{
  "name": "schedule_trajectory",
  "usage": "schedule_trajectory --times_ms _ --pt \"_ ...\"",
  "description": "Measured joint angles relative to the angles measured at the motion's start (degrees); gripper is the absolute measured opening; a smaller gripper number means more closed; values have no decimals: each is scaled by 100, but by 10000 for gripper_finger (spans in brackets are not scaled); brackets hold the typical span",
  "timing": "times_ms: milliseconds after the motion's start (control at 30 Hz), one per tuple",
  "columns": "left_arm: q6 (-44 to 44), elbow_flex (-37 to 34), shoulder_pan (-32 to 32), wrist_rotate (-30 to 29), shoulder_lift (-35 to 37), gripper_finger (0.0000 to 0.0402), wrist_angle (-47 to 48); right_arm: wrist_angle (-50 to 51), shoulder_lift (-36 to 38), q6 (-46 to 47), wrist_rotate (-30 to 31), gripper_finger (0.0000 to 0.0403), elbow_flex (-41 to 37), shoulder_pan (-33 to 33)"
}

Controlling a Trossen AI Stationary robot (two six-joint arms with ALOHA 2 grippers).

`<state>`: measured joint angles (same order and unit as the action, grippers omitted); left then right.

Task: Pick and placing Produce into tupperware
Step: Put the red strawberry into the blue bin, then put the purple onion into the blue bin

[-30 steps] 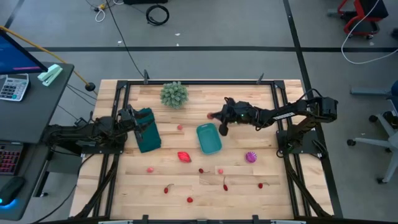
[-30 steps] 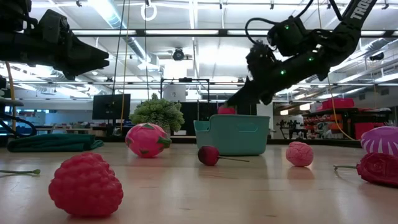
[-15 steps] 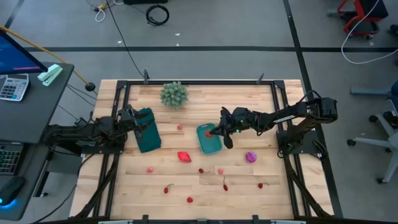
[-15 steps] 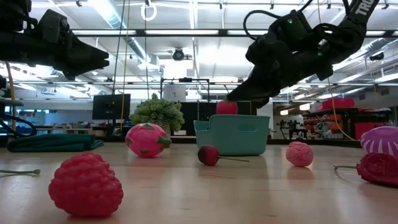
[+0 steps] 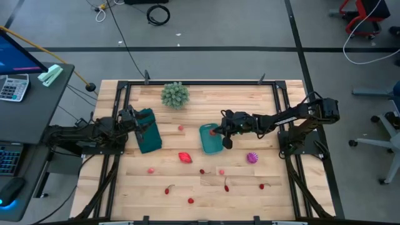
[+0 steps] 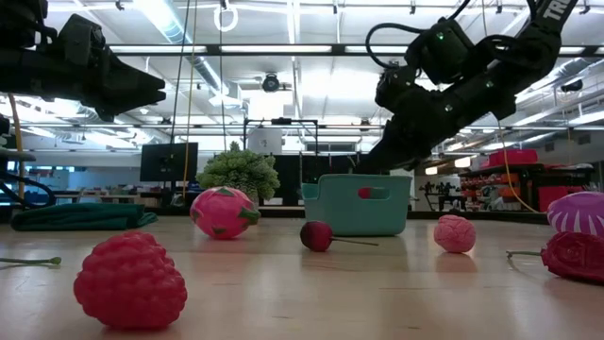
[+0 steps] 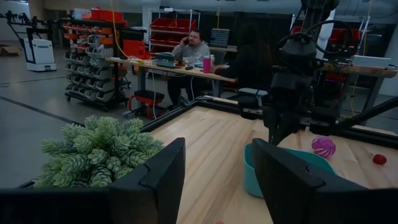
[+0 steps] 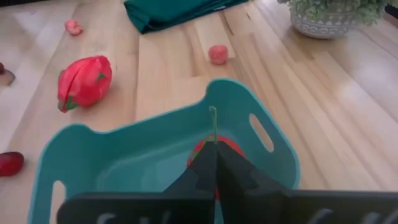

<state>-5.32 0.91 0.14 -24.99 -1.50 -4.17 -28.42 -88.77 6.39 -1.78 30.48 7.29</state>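
The left gripper (image 5: 142, 125) hovered with fingers spread beside a dark green flat piece (image 5: 149, 139) on the wooden tabletop (image 5: 250, 181). The right gripper (image 5: 217, 130) hung over the small teal plastic rectangular tub (image 5: 210, 139), fingers pressed together, apparently pinching the green stem of a small red round toy fruit (image 8: 212, 148) just inside it.

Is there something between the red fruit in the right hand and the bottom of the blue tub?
Nothing visible. The right hand, shut on the red fruit by its stem, hangs inside the walls of the teal tub, and the tub floor beneath looks bare. The left hand waits at the table's left side.
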Motion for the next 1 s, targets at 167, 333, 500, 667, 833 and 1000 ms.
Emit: schedule_trajectory --times_ms 167,333,500,667,833,1000 --pt "-2 -2 2 0 0 197 1 9 0 -1 141 27 0 19" --pt "-2 -2 1 0 0 192 1 10 0 2 284 55 0 18" --pt "-2 -2 0 0 0 192 1 10 -2 4 284 75 0 19" --pt "-2 -2 0 0 0 197 1 8 0 4 130 92 0 -15" --pt "0 -2 0 0 0 191 1 14 117 11 -163 115 0 -122" --pt "2 -2 2 0 0 193 3 28 592 117 -674 143 0 -432"
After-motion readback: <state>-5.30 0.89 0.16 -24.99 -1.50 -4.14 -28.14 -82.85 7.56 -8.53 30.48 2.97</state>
